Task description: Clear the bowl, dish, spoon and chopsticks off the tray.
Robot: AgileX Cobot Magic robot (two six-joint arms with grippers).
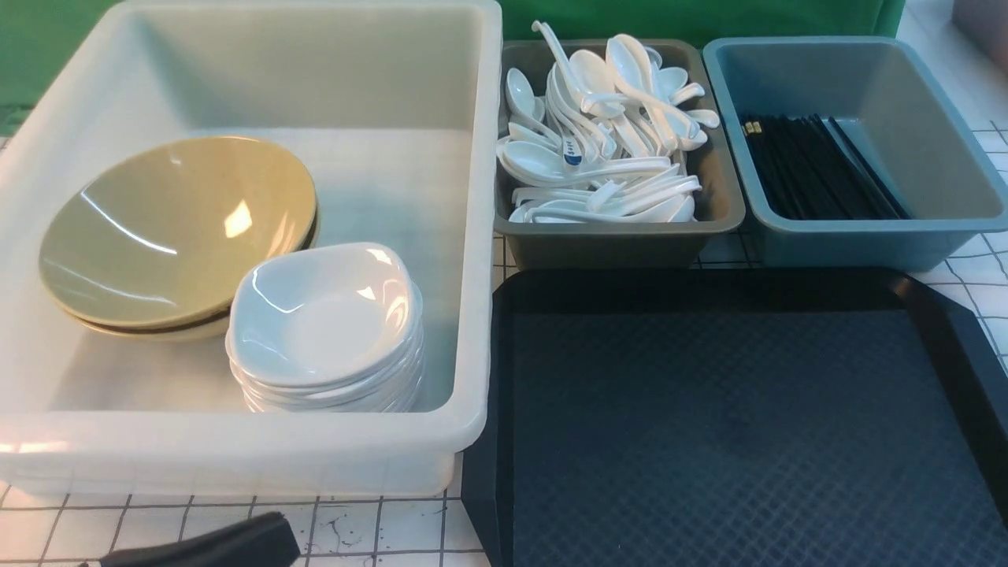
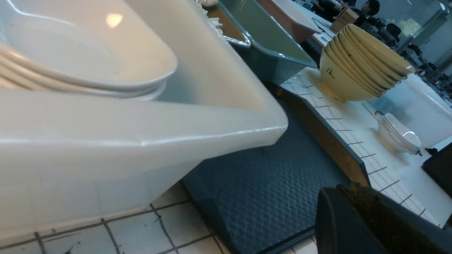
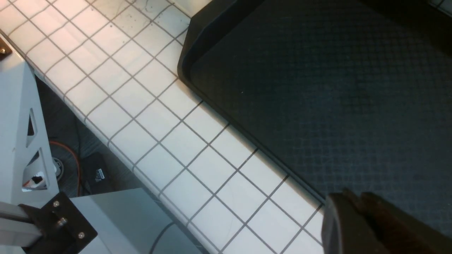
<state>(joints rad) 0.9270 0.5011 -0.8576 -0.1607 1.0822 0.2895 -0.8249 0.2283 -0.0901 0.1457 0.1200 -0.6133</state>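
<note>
The black tray (image 1: 709, 409) lies at the right front with nothing on it; it also shows in the left wrist view (image 2: 268, 176) and the right wrist view (image 3: 317, 88). Two olive-yellow bowls (image 1: 173, 228) are nested in the white tub (image 1: 480, 236), beside a stack of white dishes (image 1: 323, 315). White spoons (image 1: 606, 150) fill the grey tub (image 1: 622, 240). Black chopsticks (image 1: 819, 165) lie in the blue tub (image 1: 866, 240). My left gripper (image 1: 264, 539) is shut and empty, low in front of the white tub (image 2: 141, 134); its closed tip shows in the left wrist view (image 2: 349, 192). My right gripper (image 3: 353, 197) is nearly shut over the tray's front edge.
The tiled table's front edge (image 3: 116, 148) runs close to the tray. A stack of yellow bowls (image 2: 360, 67) and a stack of white dishes (image 2: 399, 135) stand on another surface beyond the tray's right side.
</note>
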